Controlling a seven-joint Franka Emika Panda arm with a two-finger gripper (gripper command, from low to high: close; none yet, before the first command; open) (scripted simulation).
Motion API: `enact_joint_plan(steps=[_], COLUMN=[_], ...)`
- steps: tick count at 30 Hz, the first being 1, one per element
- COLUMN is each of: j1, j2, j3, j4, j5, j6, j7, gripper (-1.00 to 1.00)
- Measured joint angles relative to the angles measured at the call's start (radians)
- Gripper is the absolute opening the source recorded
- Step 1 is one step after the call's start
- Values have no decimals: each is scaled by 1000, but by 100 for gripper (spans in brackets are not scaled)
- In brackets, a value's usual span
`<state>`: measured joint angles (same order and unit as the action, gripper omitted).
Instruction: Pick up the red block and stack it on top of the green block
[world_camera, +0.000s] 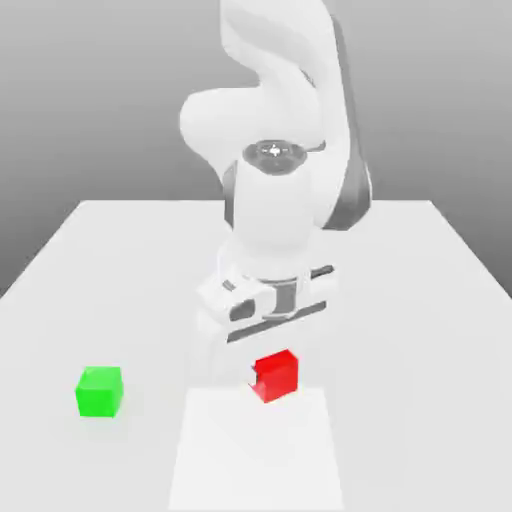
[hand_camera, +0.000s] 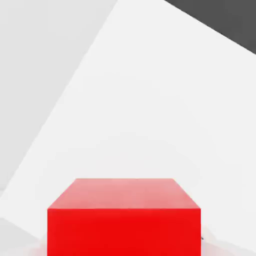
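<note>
Setting: a simulated test scene, not a lived-in room. Evidence: a plain white bench (world_camera: 420, 300) with flat, textureless shading; a featureless grey gradient backdrop; a smooth white robot arm (world_camera: 275, 150) rendered without wear; two uniformly coloured cubes, a red block (world_camera: 277, 377) and a green block (world_camera: 100, 391), as sole props.

The red block (world_camera: 277, 377) was bright red all over, plain with no pattern. In the hand view the red block (hand_camera: 124, 220) had a lighter red top and a deeper red front. The green block (world_camera: 100, 391) was bright green, sitting at about 9 o'clock from the red one. The table (world_camera: 420, 300) was plain white. The arm (world_camera: 275, 150) was white with dark grey parts. The wall behind was grey, lighter toward 12 o'clock.
</note>
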<state>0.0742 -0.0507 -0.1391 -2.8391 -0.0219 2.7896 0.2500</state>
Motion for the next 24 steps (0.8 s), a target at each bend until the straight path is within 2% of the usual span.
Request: enact_joint_plan(steps=[10, 15, 21, 22, 24], j1=[-272, -270, -295, -300, -300], j2=[-53, 33, 169, 183, 183], j3=[-246, -266, -212, -205, -205], j4=[72, 86, 91, 91, 91], j5=[-60, 38, 185, 198, 198], j6=[-121, -56, 65, 78, 78], j7=[-359, -463, -569, -579, -579], gripper=[-100, -100, -100, 100, 100])
